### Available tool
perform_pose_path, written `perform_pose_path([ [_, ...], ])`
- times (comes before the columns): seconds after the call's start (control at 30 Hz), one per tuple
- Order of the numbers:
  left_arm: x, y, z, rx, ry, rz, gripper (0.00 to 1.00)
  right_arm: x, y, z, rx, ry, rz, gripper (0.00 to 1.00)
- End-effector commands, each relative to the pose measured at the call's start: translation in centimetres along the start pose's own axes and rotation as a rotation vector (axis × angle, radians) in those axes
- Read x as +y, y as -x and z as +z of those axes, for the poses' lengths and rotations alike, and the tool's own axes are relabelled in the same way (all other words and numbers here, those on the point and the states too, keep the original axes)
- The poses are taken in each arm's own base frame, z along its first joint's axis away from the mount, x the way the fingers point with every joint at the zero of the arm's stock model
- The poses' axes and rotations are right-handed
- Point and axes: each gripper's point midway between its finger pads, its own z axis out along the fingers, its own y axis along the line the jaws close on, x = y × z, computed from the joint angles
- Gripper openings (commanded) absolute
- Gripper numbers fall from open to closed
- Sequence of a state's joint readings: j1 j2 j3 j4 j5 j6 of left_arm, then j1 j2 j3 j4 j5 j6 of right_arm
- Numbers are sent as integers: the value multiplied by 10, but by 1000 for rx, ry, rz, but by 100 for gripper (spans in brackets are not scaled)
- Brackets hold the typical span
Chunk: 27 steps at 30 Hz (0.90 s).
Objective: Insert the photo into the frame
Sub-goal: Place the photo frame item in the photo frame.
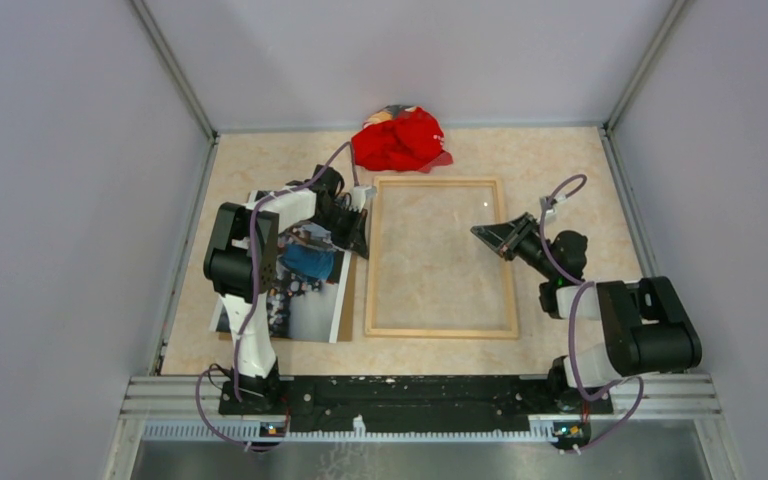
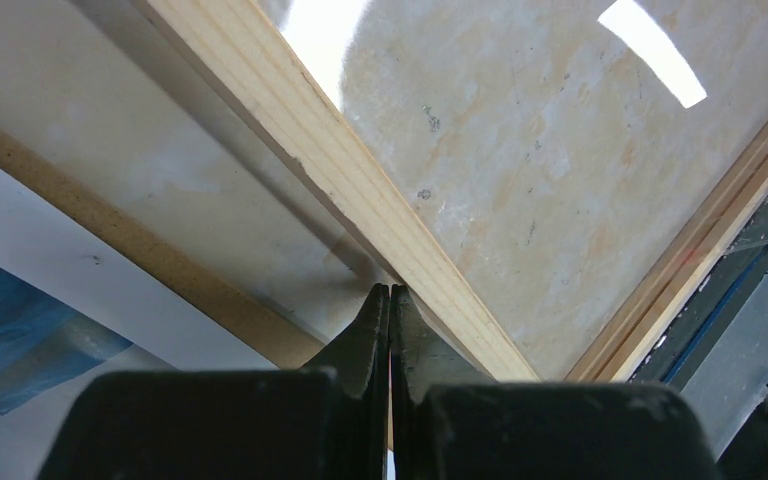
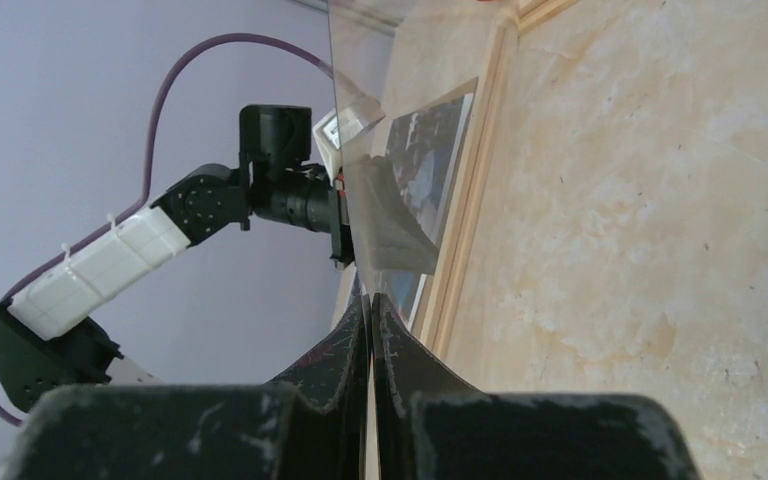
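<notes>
The thin light-wood frame (image 1: 440, 331) lies flat mid-table; its left rail (image 2: 360, 180) runs past my left gripper. The photo (image 1: 305, 290), a glossy print in blue, dark and white, lies left of the frame on a brown backing board (image 1: 346, 300), partly under the left arm. My left gripper (image 1: 362, 240) is shut, its tips (image 2: 390, 290) at the frame's left rail; I cannot tell if it pinches anything. My right gripper (image 1: 478, 231) hovers over the frame's right half, shut (image 3: 368, 298) on the edge of a clear pane (image 3: 355, 130) that stands tilted towards the left arm.
A crumpled red cloth (image 1: 400, 140) lies just behind the frame's far rail. Grey walls close in the table at left, right and back. A metal rail (image 1: 420, 390) carrying both arm bases runs along the near edge.
</notes>
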<state>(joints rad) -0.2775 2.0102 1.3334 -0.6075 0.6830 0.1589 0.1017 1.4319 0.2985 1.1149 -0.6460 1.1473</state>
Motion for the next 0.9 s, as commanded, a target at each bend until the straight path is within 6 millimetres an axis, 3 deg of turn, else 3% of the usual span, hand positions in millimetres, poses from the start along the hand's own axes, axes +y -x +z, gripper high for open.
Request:
perform_pose_path([
  [0.0, -11, 18, -8, -44, -14, 53, 0, 31, 2, -1, -16, 134, 20, 0],
  [0.3, -10, 17, -8, -43, -12, 54, 0, 51, -3, 4, -14, 222, 92, 0],
  [0.6, -10, 17, -8, -43, -11, 55, 0, 44, -8, 4, -33, 184, 135, 0],
  [0.87, -11, 18, -8, -46, -12, 59, 0, 49, -7, 4, -69, 167, 181, 0],
])
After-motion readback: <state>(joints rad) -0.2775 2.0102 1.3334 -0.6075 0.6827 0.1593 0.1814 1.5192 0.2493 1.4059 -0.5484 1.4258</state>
